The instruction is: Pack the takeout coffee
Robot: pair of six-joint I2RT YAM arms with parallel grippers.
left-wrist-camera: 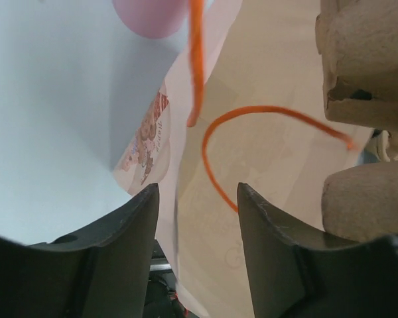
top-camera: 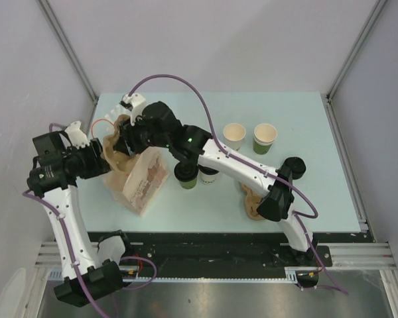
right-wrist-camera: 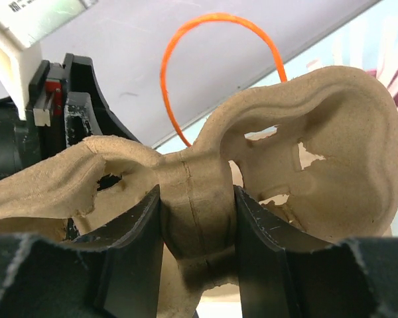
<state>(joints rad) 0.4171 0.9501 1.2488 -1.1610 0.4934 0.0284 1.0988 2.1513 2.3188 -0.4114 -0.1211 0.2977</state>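
The dark green cup (top-camera: 186,174) with a black lid stands on the table right of the paper bag (top-camera: 142,182). The white lidded cup (top-camera: 209,176) stands beside it, partly hidden under my right arm. My right gripper (top-camera: 124,140) (right-wrist-camera: 197,192) is shut on the middle bridge of a brown pulp tray (right-wrist-camera: 318,132) and holds it at the bag's mouth (top-camera: 115,151). My left gripper (top-camera: 103,160) (left-wrist-camera: 198,189) is open. Its fingers straddle the bag's upper edge (left-wrist-camera: 179,218) without touching it. The tray (left-wrist-camera: 358,59) shows at the right of the left wrist view.
A lidless white cup (top-camera: 234,136) and a lidless green cup (top-camera: 265,136) stand at the back of the table. A second pulp tray (top-camera: 252,199) lies under my right arm near the front edge. An orange cable (left-wrist-camera: 265,112) loops by the bag's mouth.
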